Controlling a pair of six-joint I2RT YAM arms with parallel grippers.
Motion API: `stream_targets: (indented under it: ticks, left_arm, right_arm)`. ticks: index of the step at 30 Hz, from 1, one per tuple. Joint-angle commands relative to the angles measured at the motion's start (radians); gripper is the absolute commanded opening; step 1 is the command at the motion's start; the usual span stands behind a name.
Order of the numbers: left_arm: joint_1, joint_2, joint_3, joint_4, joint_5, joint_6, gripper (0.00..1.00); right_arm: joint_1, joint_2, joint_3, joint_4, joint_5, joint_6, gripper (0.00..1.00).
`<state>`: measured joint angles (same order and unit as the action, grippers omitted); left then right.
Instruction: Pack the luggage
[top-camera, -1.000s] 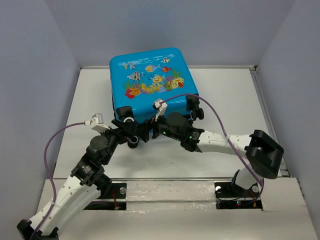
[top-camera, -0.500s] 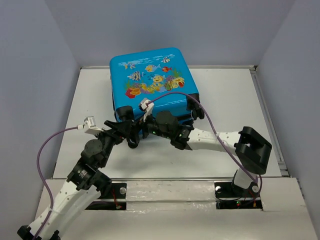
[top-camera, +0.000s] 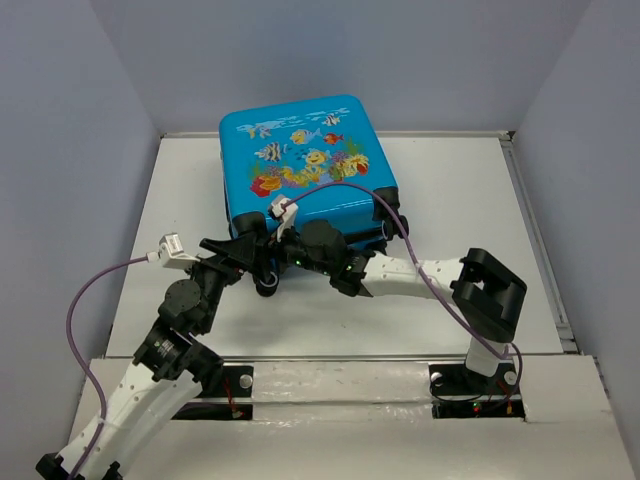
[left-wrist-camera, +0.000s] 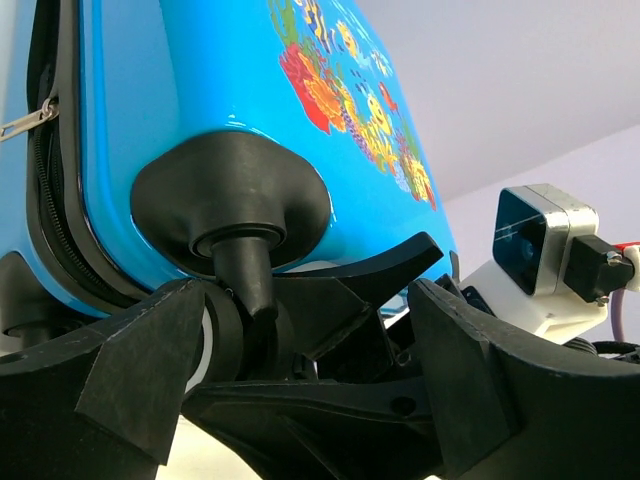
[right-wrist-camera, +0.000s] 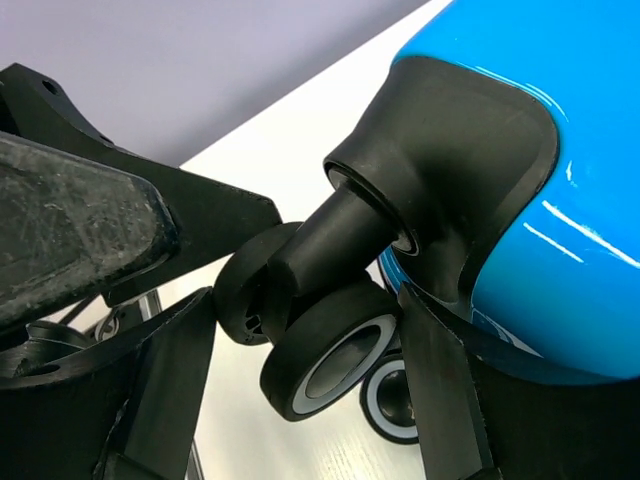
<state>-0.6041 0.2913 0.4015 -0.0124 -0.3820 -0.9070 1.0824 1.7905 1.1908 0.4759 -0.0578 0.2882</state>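
Blue fish-print luggage (top-camera: 300, 160) lying flat, print up, wheels (right-wrist-camera: 330, 350) at near side

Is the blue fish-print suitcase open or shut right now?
Shut: the bright-blue hard-shell suitcase lies flat, print up, shell halves together along the black zipper seam. Whether it is fully zipped, cannot tell.

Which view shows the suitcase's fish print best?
Top external: the whole fish print on the luggage faces that camera. Left wrist shows only a steep slanted strip of it; right wrist shows none, only blue shell and a wheel.
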Motion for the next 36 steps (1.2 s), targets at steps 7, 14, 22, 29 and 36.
stream_targets:
  ticks: [7,14,22,29,36]
  left_arm:
    - [-0.017,-0.018,0.008,-0.026,0.085,0.014,0.87]
    - [-0.017,-0.075,-0.021,-0.126,0.101,0.023,0.72]
    - [-0.019,-0.011,-0.176,-0.023,0.222,0.028,0.4]
    - [-0.017,0.002,-0.175,0.069,0.187,0.046,0.44]
    - [-0.017,0.023,-0.151,0.052,0.161,0.057,0.45]
  right_arm:
    - [0.016,-0.095,-0.107,0.126,0.113,0.017,0.09]
    - [-0.091,-0.275,-0.241,-0.019,0.158,-0.003,0.07]
    - [-0.142,-0.361,-0.241,-0.114,0.067,-0.034,0.07]
    - [-0.142,-0.358,-0.276,-0.066,-0.199,0.023,0.67]
    - [-0.119,-0.301,-0.22,-0.053,-0.257,0.084,0.9]
